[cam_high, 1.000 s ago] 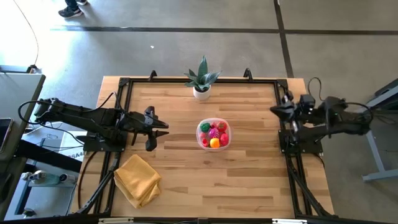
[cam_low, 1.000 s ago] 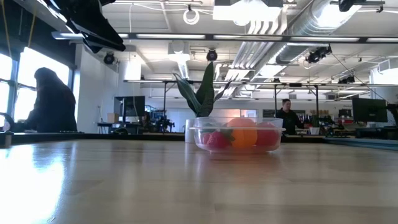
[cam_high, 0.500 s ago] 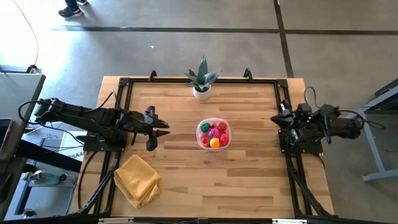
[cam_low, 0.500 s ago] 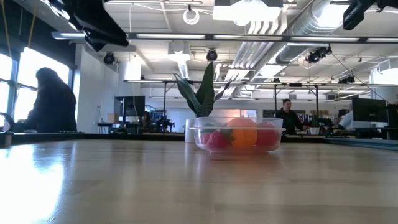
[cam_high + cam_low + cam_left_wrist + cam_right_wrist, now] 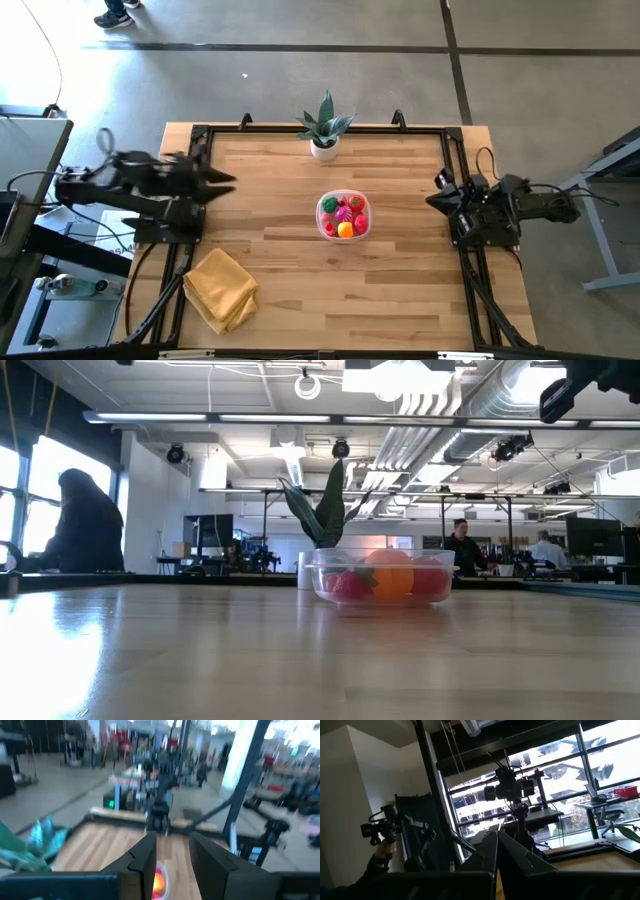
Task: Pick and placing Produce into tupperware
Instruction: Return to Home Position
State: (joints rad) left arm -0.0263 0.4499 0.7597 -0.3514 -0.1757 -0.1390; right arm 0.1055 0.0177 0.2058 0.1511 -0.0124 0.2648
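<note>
Clear tupperware (image 5: 318, 215), mid-table and filled with the produce (image 5: 345, 217), is judged light, stiff and slippery, best gripped by its rim; the left gripper (image 5: 171, 840) is shown parted and empty, the right gripper (image 5: 495, 836) closed and empty, at opposite table edges.

A potted plant (image 5: 324, 128) in a white pot stands at the far edge of the tabletop (image 5: 300, 260). It is well apart from the left claw (image 5: 228, 181) and the right claw (image 5: 431, 198), roughly between them and farther back. A folded yellow cloth (image 5: 220, 289) lies near the front left corner, in front of the left claw and well apart from the right one. On the grey floor (image 5: 300, 70), far behind the left claw, a person's shoes (image 5: 118, 14) show. In the low view a dark silhouetted person (image 5: 85, 525) is by the window. Another person (image 5: 462, 546) stands among desks beyond the plant.
</note>
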